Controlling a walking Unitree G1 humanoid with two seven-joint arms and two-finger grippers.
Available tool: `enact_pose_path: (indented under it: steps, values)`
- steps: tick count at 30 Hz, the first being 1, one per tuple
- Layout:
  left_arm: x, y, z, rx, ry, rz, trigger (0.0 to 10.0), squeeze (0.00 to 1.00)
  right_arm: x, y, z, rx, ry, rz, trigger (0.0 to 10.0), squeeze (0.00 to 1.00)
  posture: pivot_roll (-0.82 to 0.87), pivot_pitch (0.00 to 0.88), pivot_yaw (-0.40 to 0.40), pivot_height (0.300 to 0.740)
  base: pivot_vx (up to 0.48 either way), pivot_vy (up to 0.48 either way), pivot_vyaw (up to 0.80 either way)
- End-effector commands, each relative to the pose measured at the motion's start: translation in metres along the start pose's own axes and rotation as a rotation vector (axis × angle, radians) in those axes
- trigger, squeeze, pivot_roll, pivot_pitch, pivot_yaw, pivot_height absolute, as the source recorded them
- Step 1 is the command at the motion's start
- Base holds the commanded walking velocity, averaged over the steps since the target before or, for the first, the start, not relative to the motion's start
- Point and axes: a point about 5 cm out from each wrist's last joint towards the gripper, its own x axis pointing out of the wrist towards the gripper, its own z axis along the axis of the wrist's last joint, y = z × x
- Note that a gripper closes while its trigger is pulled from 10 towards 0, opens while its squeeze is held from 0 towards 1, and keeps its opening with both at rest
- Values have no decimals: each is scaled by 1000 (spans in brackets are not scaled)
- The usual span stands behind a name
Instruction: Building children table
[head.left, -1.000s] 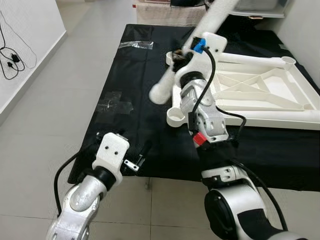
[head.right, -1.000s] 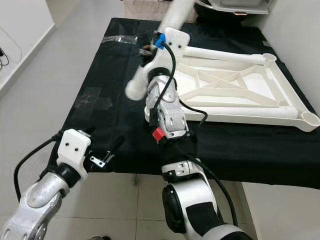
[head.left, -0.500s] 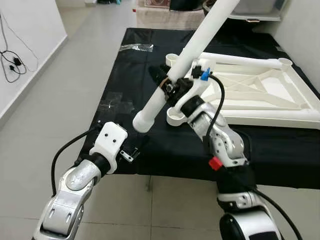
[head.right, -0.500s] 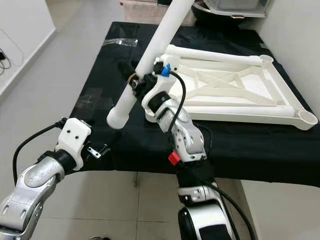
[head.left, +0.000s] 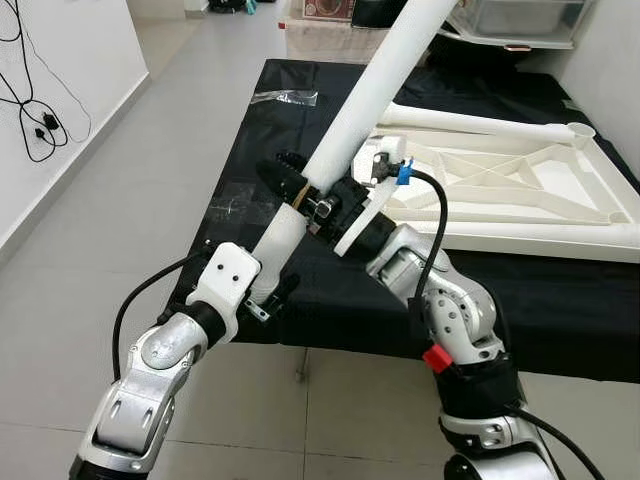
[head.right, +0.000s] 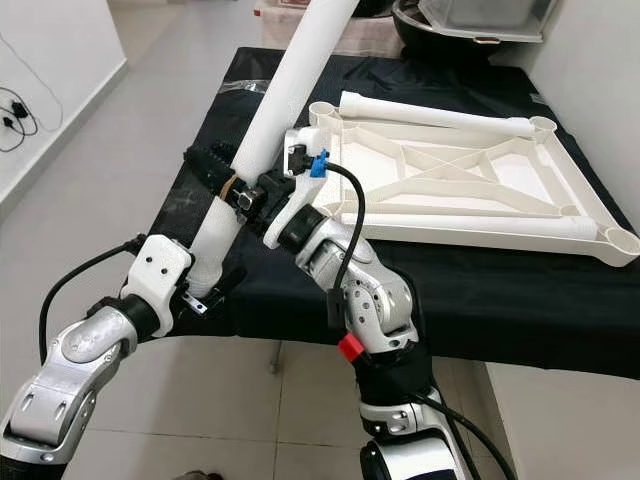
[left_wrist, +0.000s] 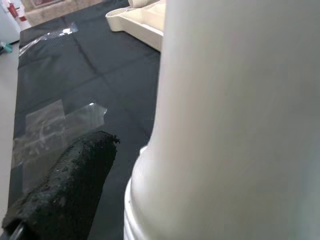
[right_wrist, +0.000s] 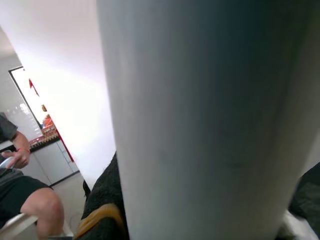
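The right gripper (head.left: 305, 195) has swung the white table leg (head.left: 365, 100) out from over the upturned white table top (head.left: 520, 190) and down toward the robot's left side, so the leg's lower end now sits between the fingers of the left gripper (head.left: 268, 300), which has stayed almost in place. The right gripper's black fingers (head.left: 285, 168) are clamped across the leg partway up its length; the leg slopes up and away from them. In the left wrist view one black finger (left_wrist: 65, 185) stands just beside the leg's rounded end, so the left gripper looks spread around it, not yet closed. This reads as a handover or two-handed regrasp before seating the leg in a corner socket (head.right: 320, 110) of the table top on the black cloth (head.left: 250, 160).
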Motion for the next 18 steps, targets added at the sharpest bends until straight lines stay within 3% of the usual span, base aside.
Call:
enact_pose_path:
  steps: [1, 6, 7, 18]
  values:
    - [3, -6, -3, -5, 6, -32, 10000, 0, -1, 7, -2, 13, 9, 36, 10000, 0, 110, 129, -22, 740, 0, 0, 0]
    - [4, -11, -4, -7, 6, -52, 9882, 0, -1, 9, -4, 12, 21, 43, 10000, 0, 108, 128, -19, 740, 0, 0, 0]
    - [3, -13, -4, -9, 1, -60, 0, 0, -1, 9, -4, 14, 25, 43, 10000, 0, 108, 124, -22, 740, 0, 0, 0]
    - [1, -22, -8, -6, 1, -94, 0, 0, -4, 11, -7, -4, 47, 48, 10000, 0, 102, 117, -20, 740, 0, 0, 0]
